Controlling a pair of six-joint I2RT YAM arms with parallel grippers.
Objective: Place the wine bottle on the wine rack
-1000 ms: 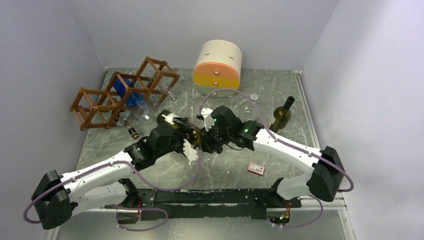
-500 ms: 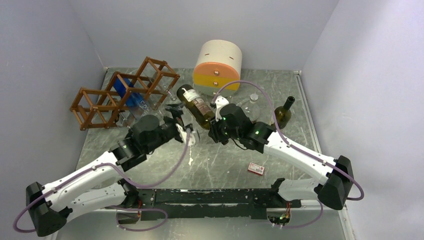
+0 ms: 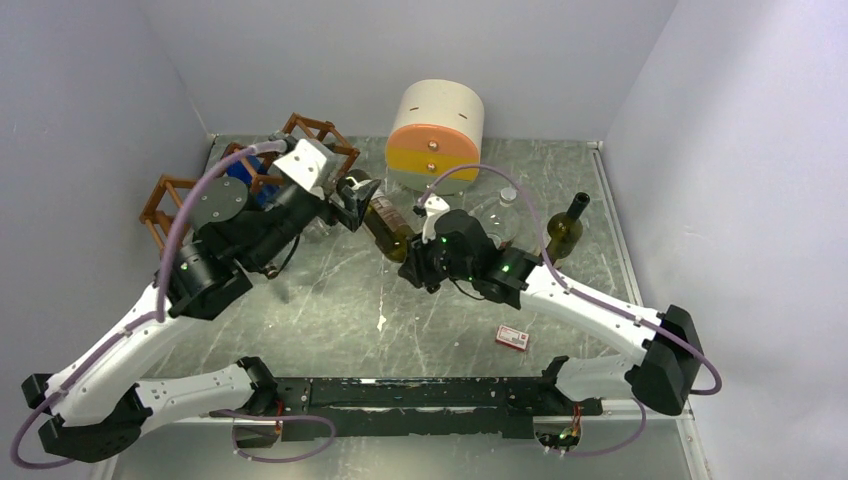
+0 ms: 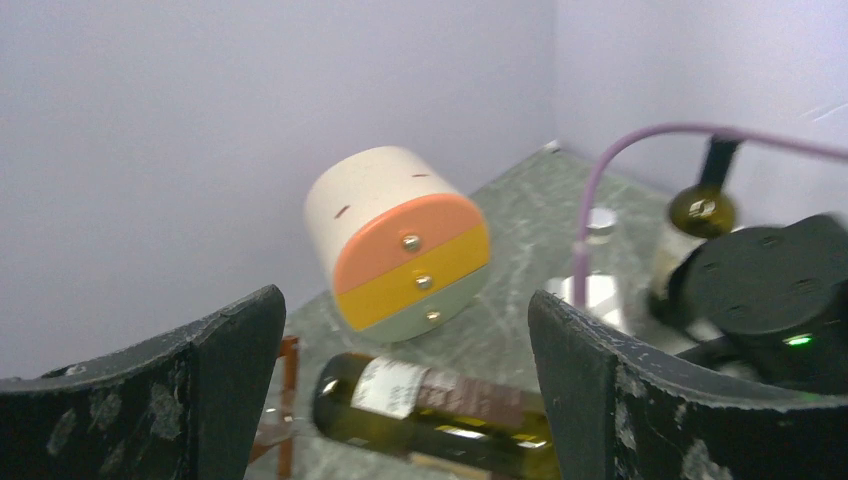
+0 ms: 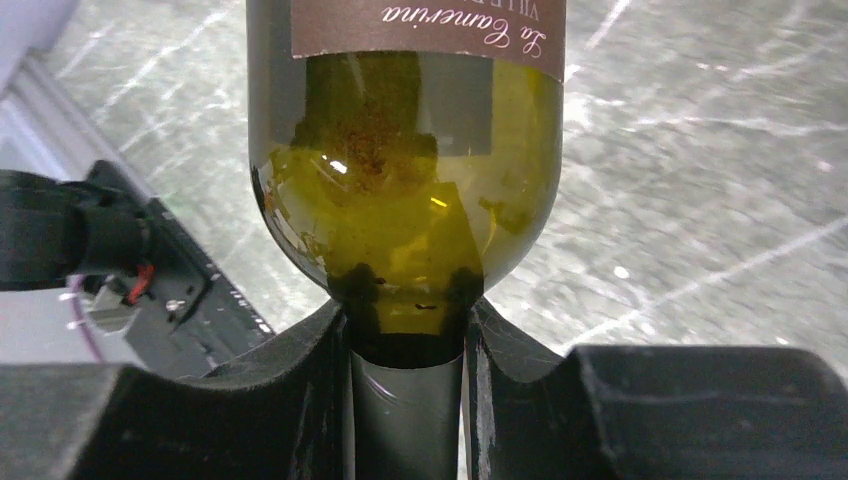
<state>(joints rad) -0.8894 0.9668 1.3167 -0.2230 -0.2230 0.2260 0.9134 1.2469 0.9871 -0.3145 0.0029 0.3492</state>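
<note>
Currently the right gripper (image 5: 405, 320) is clamped on the neck of the wine bottle (image 5: 405, 150); my right wrist view shows both fingers (image 5: 325, 345) pressed against the glass just below the shoulder, jaws nearly closed. From the overhead camera the bottle (image 3: 388, 225) hangs tilted above the table (image 3: 330, 300), neck low in the right gripper (image 3: 414, 268) and base pointing up and away toward the far left. It sits in front of the round cream-and-orange drawer cabinet (image 3: 437, 135) and to the right of the wine rack (image 3: 322, 130), outside every cell.

Left gripper (image 3: 352, 203): spread wide, holding nothing. It is raised well above the bottle, only overlapping its base in the overhead view. On the left wrist view its two dark fingers (image 4: 230, 380) frame the labelled bottle, which lies beyond them; there is no contact.

The left arm covers much of the rack, so I cannot judge its cells from overhead. A blue item (image 3: 240, 168) shows within the frame.

Other items noted: a second dark bottle (image 3: 563, 228) standing upright at the right, and a small red card (image 3: 512, 338) on the near table.
</note>
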